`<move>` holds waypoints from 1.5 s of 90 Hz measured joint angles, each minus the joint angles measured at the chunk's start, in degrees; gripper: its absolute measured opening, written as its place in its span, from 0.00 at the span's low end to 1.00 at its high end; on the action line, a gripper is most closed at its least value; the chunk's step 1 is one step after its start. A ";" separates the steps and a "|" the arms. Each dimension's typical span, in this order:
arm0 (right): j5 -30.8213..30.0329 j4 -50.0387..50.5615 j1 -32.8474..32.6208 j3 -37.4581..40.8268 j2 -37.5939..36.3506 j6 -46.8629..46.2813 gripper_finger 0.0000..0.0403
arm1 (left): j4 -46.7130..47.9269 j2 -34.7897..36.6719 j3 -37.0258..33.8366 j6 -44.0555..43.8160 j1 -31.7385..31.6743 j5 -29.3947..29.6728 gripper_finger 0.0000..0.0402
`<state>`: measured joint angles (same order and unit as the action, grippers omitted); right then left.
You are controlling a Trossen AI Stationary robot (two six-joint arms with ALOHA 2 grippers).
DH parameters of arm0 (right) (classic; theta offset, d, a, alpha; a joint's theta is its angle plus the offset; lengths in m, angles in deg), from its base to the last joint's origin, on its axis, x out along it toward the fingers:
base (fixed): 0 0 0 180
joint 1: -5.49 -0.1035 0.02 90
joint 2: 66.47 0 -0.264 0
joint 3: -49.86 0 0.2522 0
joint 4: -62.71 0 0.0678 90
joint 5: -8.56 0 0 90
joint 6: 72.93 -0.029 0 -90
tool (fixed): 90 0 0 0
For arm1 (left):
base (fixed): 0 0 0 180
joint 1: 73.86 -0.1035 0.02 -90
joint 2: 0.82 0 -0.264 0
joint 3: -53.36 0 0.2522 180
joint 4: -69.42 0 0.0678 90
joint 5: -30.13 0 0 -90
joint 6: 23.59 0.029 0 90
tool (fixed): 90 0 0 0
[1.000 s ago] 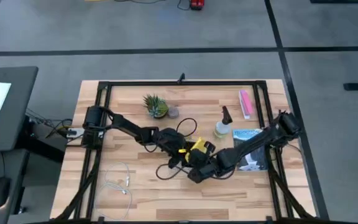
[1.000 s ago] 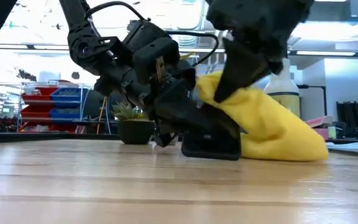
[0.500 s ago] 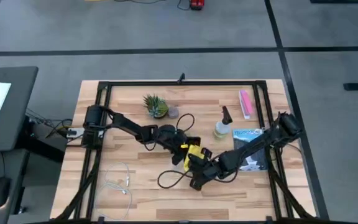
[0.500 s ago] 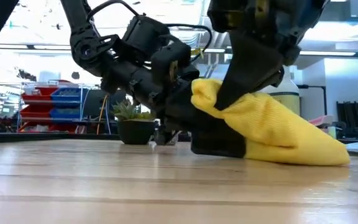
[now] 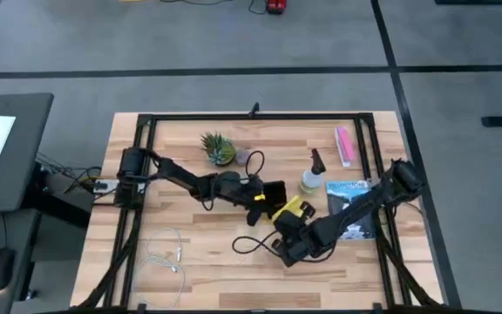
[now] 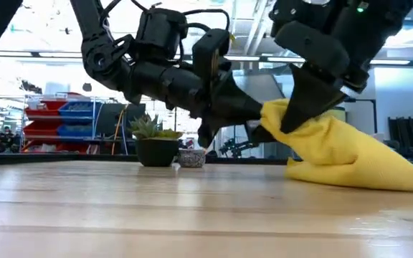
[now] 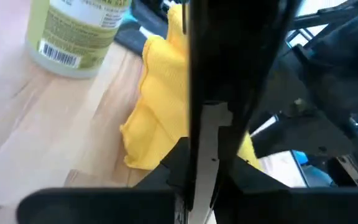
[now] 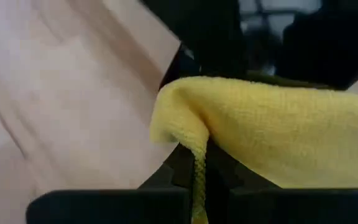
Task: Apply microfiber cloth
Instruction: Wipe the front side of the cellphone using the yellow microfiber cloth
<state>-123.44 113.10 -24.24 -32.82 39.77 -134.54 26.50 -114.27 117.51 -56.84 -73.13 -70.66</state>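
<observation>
**Cloth and phone position**

Where the left gripper [image 5: 264, 199] clamps the black smartphone [image 5: 274, 194] raised above the table [image 5: 190, 253], you see the right gripper [image 6: 292, 118] pinching the microfiber cloth [image 6: 350, 154], whose trailing end rests on the wood just beside the phone.

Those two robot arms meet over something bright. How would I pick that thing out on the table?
Find the wooden table and look near its middle, where the two dark arms meet. There, by the spray bottle, the right gripper pinches a soft cloth whose far end trails on the wood. It is the only bright yellow thing there.
</observation>
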 joint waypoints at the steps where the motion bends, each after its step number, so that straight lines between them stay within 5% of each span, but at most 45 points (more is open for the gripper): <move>1: -0.33 -0.57 -0.01 -0.01 0.00 0.25 0.00 | -0.11 0.00 0.00 -0.01 0.00 0.02 0.04; 19: 0.91 -16.23 2.40 -0.14 0.87 10.47 0.00 | -3.91 0.04 0.05 -0.89 0.07 0.44 0.04; 62: -0.45 10.13 -0.57 -0.10 0.11 -8.67 0.00 | -3.11 0.07 0.09 0.42 0.31 -0.64 0.04; 115: -2.72 -9.78 2.24 -0.07 0.11 6.76 0.00 | -3.30 0.11 0.09 0.40 0.62 -1.45 0.04; 135: -4.27 -4.39 2.27 -0.21 0.11 3.23 0.00 | -2.53 0.11 0.09 0.44 0.59 -0.72 0.04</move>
<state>-127.71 108.71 -21.96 -33.02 39.88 -131.32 23.97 -114.16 117.60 -56.40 -72.54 -71.37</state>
